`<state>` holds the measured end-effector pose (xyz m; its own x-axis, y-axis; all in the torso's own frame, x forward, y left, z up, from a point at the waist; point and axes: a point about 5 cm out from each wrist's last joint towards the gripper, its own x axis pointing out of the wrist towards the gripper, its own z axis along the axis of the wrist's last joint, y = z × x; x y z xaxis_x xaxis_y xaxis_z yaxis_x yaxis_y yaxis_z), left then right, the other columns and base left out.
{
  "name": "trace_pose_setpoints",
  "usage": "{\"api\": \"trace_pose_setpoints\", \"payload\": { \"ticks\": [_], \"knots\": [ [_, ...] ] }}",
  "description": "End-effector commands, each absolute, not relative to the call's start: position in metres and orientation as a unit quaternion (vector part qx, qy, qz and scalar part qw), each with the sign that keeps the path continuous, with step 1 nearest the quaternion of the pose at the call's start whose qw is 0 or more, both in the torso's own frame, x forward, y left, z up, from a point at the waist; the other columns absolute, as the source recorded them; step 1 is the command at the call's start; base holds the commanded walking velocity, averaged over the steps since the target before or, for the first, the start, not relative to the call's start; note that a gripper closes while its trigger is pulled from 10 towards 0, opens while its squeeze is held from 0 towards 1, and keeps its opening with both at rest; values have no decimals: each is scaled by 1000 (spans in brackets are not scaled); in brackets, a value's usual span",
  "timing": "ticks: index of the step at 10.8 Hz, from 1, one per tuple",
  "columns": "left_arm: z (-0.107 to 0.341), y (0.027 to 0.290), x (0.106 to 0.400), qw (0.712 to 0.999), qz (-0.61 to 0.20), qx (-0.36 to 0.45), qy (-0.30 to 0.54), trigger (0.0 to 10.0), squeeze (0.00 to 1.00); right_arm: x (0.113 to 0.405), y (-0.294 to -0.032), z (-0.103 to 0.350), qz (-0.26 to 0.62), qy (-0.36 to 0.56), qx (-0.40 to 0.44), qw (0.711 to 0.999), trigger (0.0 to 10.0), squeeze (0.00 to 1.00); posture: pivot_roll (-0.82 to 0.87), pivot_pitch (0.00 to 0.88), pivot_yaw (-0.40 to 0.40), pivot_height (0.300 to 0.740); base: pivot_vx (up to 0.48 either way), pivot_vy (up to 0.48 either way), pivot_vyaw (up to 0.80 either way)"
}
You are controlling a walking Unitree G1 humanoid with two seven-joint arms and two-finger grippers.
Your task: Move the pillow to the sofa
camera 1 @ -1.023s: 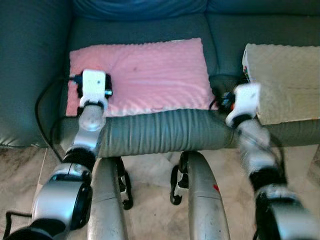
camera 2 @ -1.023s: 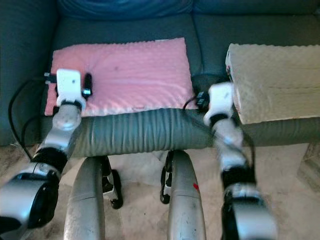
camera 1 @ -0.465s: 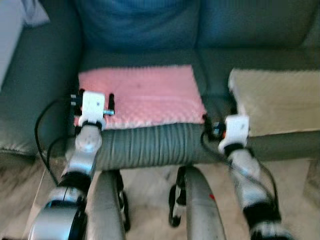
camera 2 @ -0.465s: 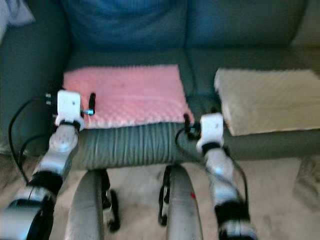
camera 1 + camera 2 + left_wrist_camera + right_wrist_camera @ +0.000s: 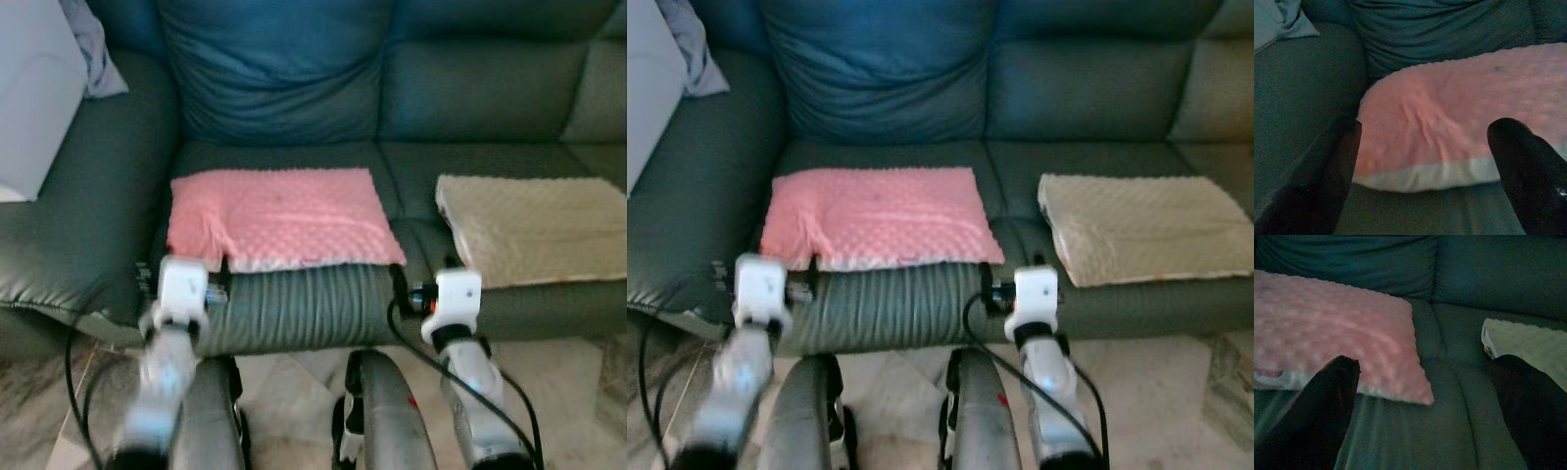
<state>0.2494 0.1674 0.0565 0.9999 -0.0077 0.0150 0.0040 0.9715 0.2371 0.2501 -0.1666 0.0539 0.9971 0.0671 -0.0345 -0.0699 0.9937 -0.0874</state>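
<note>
Before me stands a dark teal leather couch [image 5: 460,98] with two seat cushions and padded backrests. Its broad armrest [image 5: 78,206] rises on my left. A pale grey cloth [image 5: 93,54] lies draped over the top of that armrest, beside a white flat-sided object [image 5: 29,98]. Below the seat front, the floor [image 5: 294,357] is beige marbled tile. Lighting is dim and even.

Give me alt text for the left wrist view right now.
A pink pillow with a white front edge lies flat on the dark teal sofa seat, seen along the open left gripper, whose two black fingers frame it without touching. The sofa's armrest stands beside the pillow and its back cushion behind it.
</note>
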Motion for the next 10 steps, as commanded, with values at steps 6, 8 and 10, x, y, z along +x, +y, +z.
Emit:
{"api": "trace_pose_setpoints", "payload": {
  "ticks": [6,8,10],
  "knots": [
    [59,163,245,992,-29,126,12,10000,0,256,-158,69,69,6,-38,997,10000,0,-51,68,-50,671,0,0,0],
    [61,159,250,991,-40,125,12,10000,0,262,-160,74,71,2,-41,997,10000,0,-58,70,-48,700,0,0,0],
    [61,159,252,991,-31,126,16,10000,0,262,-156,73,85,6,-39,996,10000,0,-54,66,-48,738,0,0,0]
  ]
}}
